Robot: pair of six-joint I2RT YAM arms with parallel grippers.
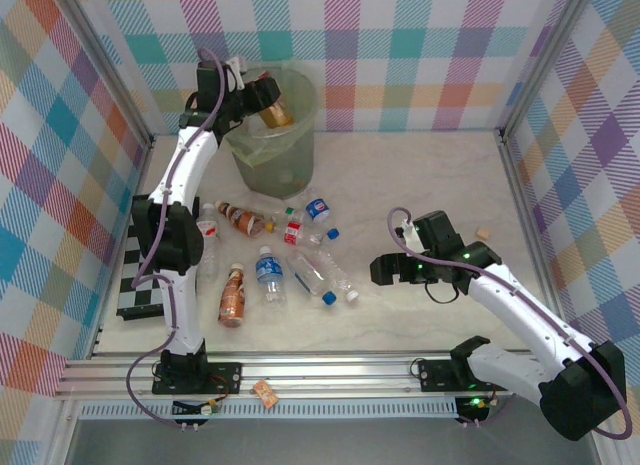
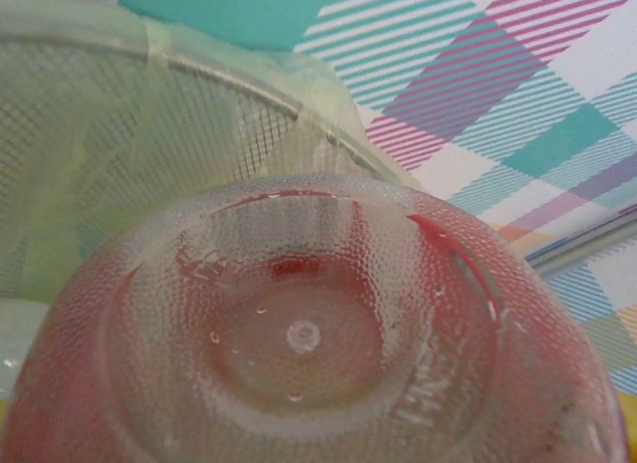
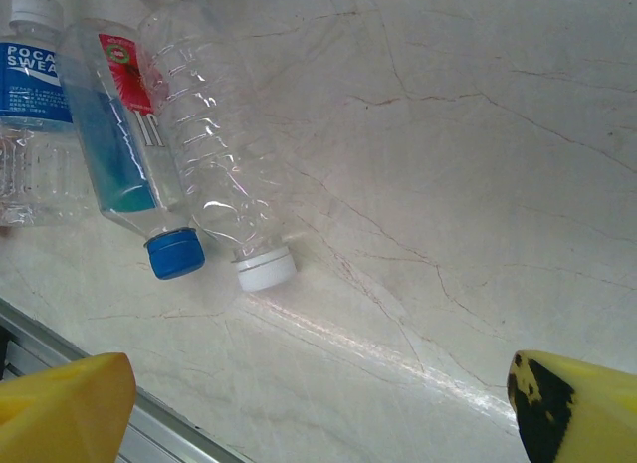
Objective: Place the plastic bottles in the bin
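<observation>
Drop step, by the look: brown bottle (image 1: 275, 111) in the left tool (image 1: 265, 98) above the bin (image 1: 285, 163), clamped or slack impossible to tell; right tool (image 3: 318, 393) wide open, empty, over the bench (image 3: 478, 164) by a white-capped clear bottle (image 3: 224, 174); next, release inside the rim

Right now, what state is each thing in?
Bin: upright, lined.
Left gripper: over the bin, grip unclear.
Brown bottle: tilted at the bin's mouth, in that gripper.
Right gripper: open, empty.
Other bottles: on the table, outside the bin.
</observation>
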